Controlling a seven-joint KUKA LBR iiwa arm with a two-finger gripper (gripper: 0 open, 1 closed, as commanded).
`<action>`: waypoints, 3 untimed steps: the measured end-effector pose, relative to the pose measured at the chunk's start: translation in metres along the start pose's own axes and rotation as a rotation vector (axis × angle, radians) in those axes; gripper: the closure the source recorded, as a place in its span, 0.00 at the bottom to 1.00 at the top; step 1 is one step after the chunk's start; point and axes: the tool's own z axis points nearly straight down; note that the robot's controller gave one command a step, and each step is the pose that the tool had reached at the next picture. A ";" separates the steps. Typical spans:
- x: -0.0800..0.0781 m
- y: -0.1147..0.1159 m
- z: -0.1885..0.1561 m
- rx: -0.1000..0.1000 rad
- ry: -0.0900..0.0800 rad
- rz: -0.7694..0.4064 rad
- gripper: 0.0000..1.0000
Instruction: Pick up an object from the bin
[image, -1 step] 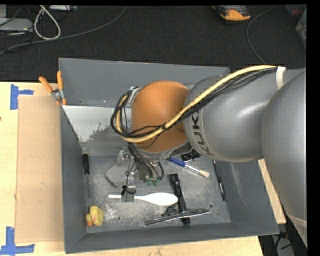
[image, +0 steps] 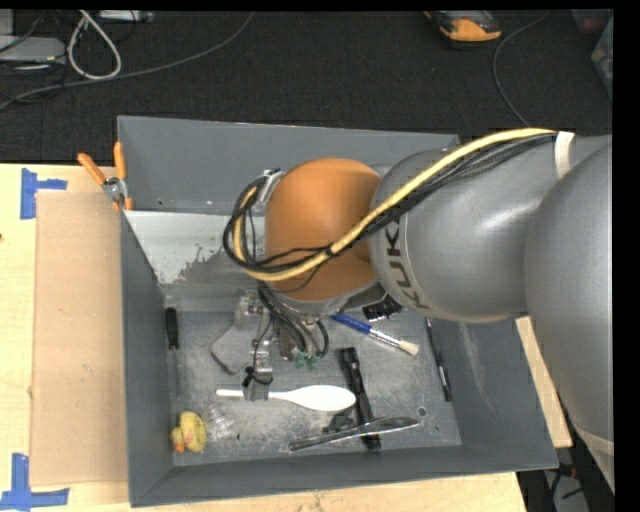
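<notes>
Dark carpet (image: 300, 80) strewn with cables (image: 95, 50) lies behind the grey metal bin (image: 140, 400), whose floor is dusted with grit. A yellow rubber duck (image: 187, 432) sits near its front left corner. The gripper (image: 259, 380) hangs low over the thin handle of a smooth white plastic spoon (image: 310, 398) mid-bin; whether it is open or closed cannot be told

Small yellow rubber duck (image: 187, 432) sits below-left of the claw (image: 258, 384), a slim black marker-like stick (image: 170, 328) well off to its left, and a blue-handled brush with pale bristles up to its right.
</notes>
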 end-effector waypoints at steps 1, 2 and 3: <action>-0.014 -0.043 0.092 -0.001 -0.001 0.061 0.00; 0.005 -0.088 0.111 -0.003 -0.007 -0.058 0.00; 0.014 -0.089 0.112 -0.004 -0.005 0.051 0.00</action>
